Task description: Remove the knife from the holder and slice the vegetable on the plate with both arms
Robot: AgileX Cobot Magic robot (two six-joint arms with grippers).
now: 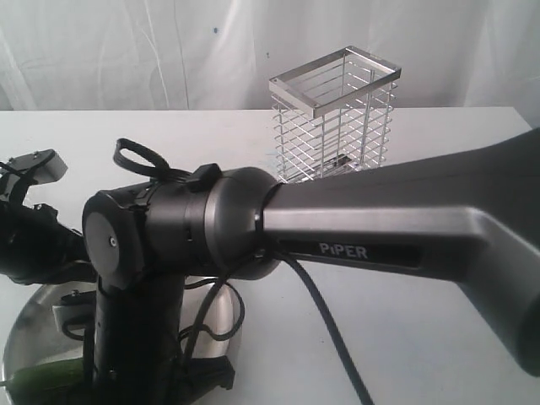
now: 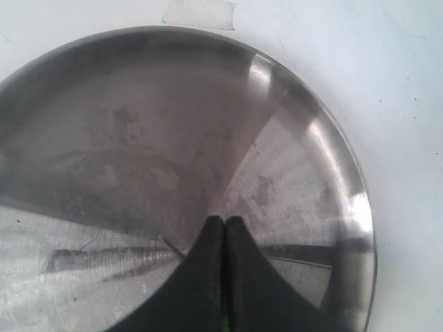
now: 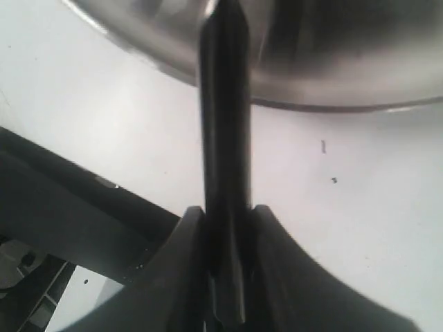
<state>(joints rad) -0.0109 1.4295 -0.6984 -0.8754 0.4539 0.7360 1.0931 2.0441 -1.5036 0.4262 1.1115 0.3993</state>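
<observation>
Right wrist view — fingers [image 3: 225, 228] clamp the knife [image 3: 223, 104], tip over the plate [image 3: 332, 62] rim; left fingers [image 2: 225, 238] pressed together.

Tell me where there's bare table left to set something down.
Bare table lies open below the right arm, and on both sides of the holder at the back. It is crowded around the plate, where both arms and the vegetable meet.

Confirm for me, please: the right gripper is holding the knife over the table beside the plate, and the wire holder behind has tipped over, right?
Not quite: the holder stands upright in the exterior view. The right gripper does grip the knife, its tip reaching the plate.
</observation>
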